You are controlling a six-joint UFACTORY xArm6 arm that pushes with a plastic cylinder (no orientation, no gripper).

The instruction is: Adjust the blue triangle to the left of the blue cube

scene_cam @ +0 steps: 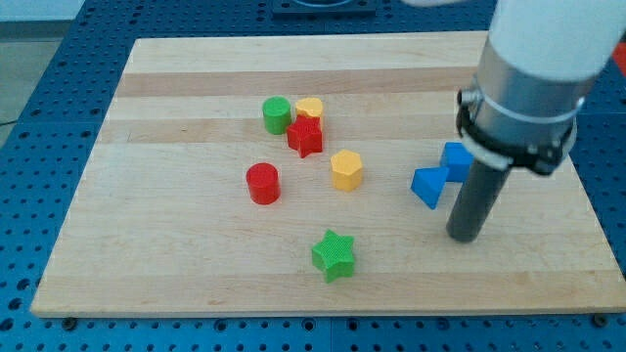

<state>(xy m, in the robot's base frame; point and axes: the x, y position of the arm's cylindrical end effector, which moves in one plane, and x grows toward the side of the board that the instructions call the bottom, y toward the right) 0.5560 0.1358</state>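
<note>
The blue triangle (pixel 427 186) lies right of the board's middle. It touches the blue cube (pixel 456 157), which sits just up and to its right, partly hidden by the arm. My tip (pixel 464 236) rests on the board just below and to the right of the blue triangle, a small gap away from it.
A green cylinder (pixel 277 114), a yellow block (pixel 310 108) and a red star (pixel 305 137) cluster at the upper middle. A red cylinder (pixel 262 183), a yellow hexagon (pixel 346 169) and a green star (pixel 335 254) lie further down. The wooden board (pixel 147 244) ends near the view's bottom.
</note>
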